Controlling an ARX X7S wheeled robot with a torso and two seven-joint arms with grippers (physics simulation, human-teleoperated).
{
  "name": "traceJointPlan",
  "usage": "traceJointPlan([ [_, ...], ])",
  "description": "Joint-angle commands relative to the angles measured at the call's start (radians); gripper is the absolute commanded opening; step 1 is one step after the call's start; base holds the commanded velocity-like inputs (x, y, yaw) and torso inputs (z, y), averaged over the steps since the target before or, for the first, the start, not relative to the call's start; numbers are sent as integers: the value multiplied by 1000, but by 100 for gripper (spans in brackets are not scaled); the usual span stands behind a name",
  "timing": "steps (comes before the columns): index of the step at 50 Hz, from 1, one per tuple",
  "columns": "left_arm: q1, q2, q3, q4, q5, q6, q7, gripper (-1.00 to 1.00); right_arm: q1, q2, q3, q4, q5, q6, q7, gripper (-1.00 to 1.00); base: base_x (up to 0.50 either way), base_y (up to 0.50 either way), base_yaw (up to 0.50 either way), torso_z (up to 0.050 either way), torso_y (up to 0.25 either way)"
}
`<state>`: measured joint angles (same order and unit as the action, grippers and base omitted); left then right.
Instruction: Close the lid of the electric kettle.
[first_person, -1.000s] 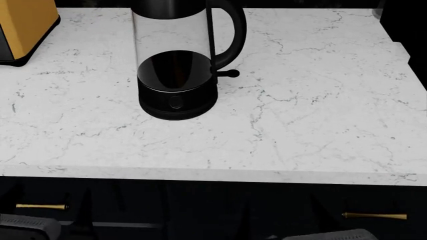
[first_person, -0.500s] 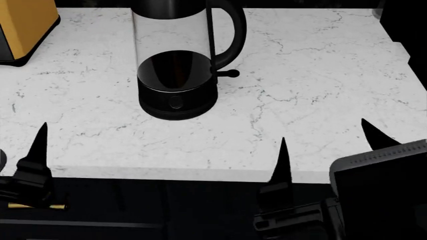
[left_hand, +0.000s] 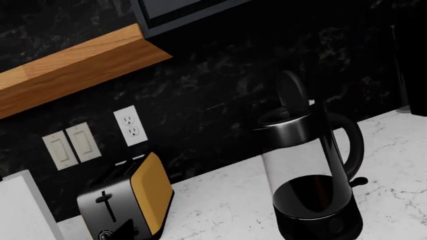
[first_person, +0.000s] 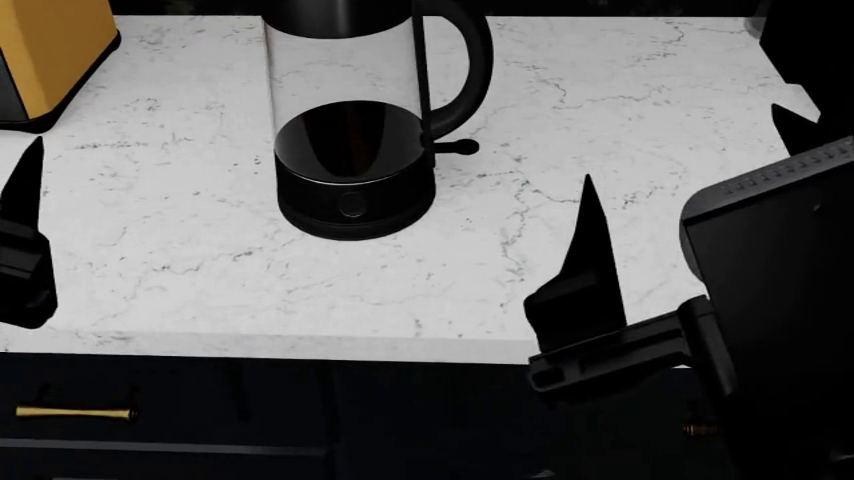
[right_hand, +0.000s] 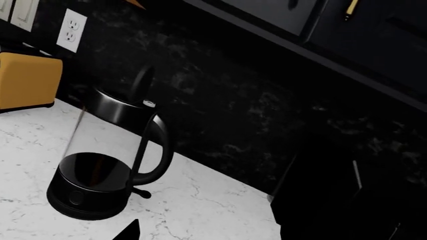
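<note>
Nearest the robot, at the front edge of the counter (first_person: 641, 130), the right pincer (first_person: 687, 170) is seen in the head view with its two dark fingers set well apart, so it is judged wide and empty. One fingertip (first_person: 585, 215) points up over the marble to the right of the kettle; the other shows only as a tip near the picture's right edge. The left pincer (first_person: 20, 250) is cut off at the left edge, where a single finger is visible, so whether it is wide or narrow cannot be told; nothing is seen held in it.

Farther back, the kettle (first_person: 354, 120) stands upright on the counter, its handle (first_person: 461, 70) turned to the robot's right. Both pincers are well apart from it. In the wrist views the lid (left_hand: 291, 92) is shown raised nearly upright above the rim, hinged on the handle side beside a small white button (right_hand: 149, 103). Farther left, a yellow toaster (left_hand: 130, 197) sits by the dark wall.

The step in hand is judged to be the approach; the closing is not yet begun. The next move calls for a pincer to be lifted above the rim, brought behind the raised lid, and pressed forward and down until the lid lies flat, without the kettle being tipped.
</note>
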<state>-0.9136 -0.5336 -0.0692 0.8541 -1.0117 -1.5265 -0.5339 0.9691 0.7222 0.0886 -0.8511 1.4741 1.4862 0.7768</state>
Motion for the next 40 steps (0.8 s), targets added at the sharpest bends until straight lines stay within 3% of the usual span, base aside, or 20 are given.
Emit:
traceJointPlan([
  [1,-112,-56,19,-63,-307,-11,-241,100,113,44,-65,42,151,0,137,100,0,0,0,0,0],
  [7,-103,-76,23,-69,-330,13,-252,100,164,35,-129,57,158,2,162,100,122,0,0,0,0],
  [40,-87,-140,47,-72,-353,86,-271,100,209,67,-215,53,145,-55,148,100,500,0,0,0,0],
])
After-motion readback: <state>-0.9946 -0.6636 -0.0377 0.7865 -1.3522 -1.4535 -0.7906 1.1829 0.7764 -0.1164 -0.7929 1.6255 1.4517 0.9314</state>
